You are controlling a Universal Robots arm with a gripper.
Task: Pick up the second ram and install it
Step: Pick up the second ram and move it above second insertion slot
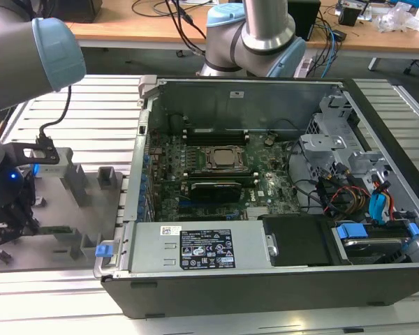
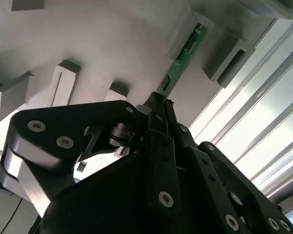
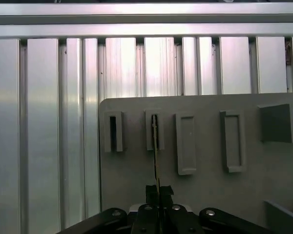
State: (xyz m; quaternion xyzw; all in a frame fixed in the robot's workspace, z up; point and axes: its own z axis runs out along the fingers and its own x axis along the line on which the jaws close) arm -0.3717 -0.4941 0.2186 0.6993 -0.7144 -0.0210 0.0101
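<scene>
1 stick, the second ram (image 2: 183, 58), is pinched edge-on between the fingers of the gripper (image 2: 158, 105). Its far end sits at a grey tray block (image 3: 149, 131), on the exterior view's left, well apart from the open computer case (image 1: 230, 105). By my judgement the grasp is made, while carrying and installing are not yet done.

The second ram (image 2: 182, 58) is green circuit board, the tray (image 3: 205, 195) matt grey plastic (table (image 3: 49, 122): shiny ribbed metal).

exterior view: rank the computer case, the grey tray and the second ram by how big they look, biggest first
1. computer case, by far the largest
2. grey tray, partly hidden behind the arm
3. second ram, just a thin sliver over the tray

The gaps are wide, so distance from the camera does not make the order unsure.
</scene>
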